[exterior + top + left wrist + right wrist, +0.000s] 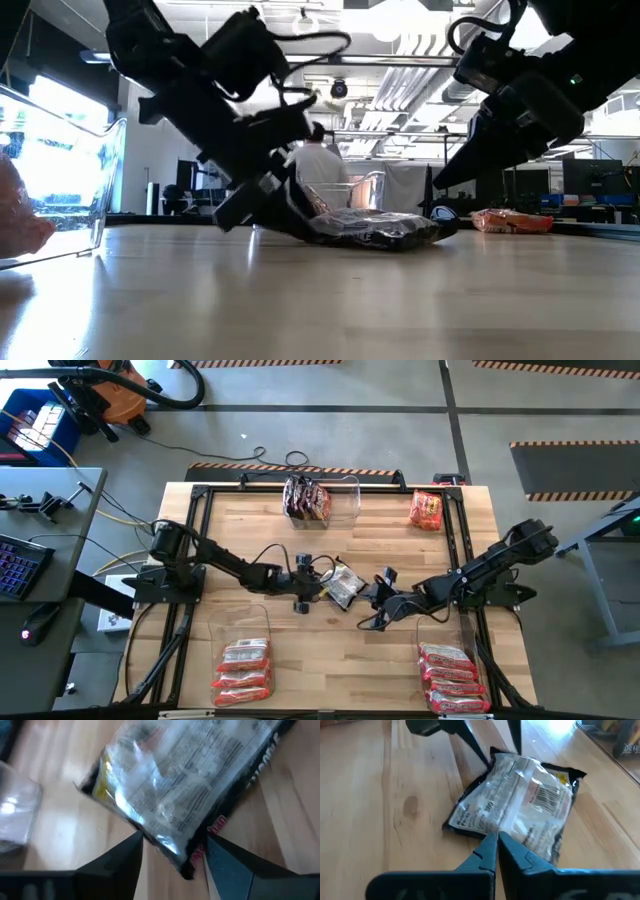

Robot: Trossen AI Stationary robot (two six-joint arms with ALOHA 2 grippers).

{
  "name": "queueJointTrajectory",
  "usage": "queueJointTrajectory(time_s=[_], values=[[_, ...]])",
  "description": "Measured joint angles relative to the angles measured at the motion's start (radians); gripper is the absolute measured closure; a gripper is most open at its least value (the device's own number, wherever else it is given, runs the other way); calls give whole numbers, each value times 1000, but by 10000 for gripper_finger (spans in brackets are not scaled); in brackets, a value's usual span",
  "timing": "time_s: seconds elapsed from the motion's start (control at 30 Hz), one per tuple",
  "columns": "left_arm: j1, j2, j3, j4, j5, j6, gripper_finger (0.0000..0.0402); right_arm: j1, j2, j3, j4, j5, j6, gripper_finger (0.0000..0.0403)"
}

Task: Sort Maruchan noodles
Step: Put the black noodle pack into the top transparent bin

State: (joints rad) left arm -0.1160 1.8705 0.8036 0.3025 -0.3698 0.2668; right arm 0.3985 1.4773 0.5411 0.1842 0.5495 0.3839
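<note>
Left fingers (117, 865): spread, straddling the dark packet (345, 586) edge.
Right gripper (497, 851): pinched shut, empty, just beside packet.
Packet: mid-table.
Risk: slick film slips if fingers close shallow.

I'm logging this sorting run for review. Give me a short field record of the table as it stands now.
centre packet: dark packet lying flat mid-table
left gripper: open, fingers astride the packet's corner
right gripper: shut, just beside the packet
back bin: holds dark packets
front bins: red-and-white packets at left, red packets at right
loose: orange packet at back right
</note>
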Motion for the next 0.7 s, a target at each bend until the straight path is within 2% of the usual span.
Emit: queueJointTrajectory(time_s=[0.1,0.2,0.53,0.6,0.7], values=[[8,-3,6,-28,40,-4,205,0,0,0,0,0,0,403],[16,-10,6,-38,73,-25,227,0,0,0,1,0,-1,403],[52,-11,5,-37,209,-25,384,0,0,0,28,13,0,402],[56,-20,8,-43,229,-48,395,0,0,5,22,14,0,402],[59,-36,21,-43,297,-99,391,1,0,26,19,1,-7,402]])
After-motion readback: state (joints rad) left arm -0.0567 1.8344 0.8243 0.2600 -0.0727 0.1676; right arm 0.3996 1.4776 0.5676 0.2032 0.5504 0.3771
